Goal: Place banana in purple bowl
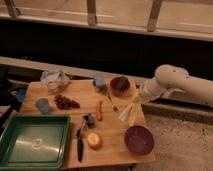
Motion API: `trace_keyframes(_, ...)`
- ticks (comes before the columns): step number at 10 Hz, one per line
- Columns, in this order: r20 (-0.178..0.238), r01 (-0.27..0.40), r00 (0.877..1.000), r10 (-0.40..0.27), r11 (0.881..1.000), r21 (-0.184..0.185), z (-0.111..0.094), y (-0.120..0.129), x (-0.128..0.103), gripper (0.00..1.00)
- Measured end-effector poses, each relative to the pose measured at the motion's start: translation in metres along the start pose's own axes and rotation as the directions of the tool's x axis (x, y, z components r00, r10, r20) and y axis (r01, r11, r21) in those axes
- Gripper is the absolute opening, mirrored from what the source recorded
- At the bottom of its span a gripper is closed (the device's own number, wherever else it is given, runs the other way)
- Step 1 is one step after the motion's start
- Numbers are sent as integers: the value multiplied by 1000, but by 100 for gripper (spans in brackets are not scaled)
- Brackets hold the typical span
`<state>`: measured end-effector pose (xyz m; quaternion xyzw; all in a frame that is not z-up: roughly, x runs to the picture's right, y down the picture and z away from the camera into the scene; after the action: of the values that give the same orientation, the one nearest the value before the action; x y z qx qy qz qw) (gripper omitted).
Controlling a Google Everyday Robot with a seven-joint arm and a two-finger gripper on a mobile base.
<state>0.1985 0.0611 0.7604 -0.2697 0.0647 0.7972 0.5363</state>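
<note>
The pale yellow-cream banana [128, 113] hangs in splayed strips over the right part of the wooden table [115, 150], raised off it. My gripper [136, 101], at the end of the white arm [172, 82] coming in from the right, is shut on the banana's top end. The dark purple bowl [139, 139] stands near the table's front right corner, below and slightly right of the banana, with nothing in it.
A reddish-brown bowl [120, 85] and a blue cup [99, 81] stand at the back. An orange-red stick [99, 110], a round orange fruit [94, 140], a knife [80, 145], grapes [66, 102] and another blue cup [43, 105] lie mid-table. A green tray [34, 142] is at front left.
</note>
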Motion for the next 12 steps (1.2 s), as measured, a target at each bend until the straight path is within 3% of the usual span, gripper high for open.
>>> trace_keyframes(3,-25,-74,997,75,997,30,-32,-59,23,0)
trace_keyframes(4,-57,-100,993,103,994,51,-38,-77,36,0)
trace_keyframes(6,-125,-124,983,133,989,77,-30,-93,73,0)
trace_keyframes(8,-166,-153,972,164,985,77,-18,-98,109,0)
trace_keyframes(10,-212,-154,963,165,986,71,-2,-94,131,2)
trace_keyframes(12,-251,-135,957,143,990,49,21,-77,132,20)
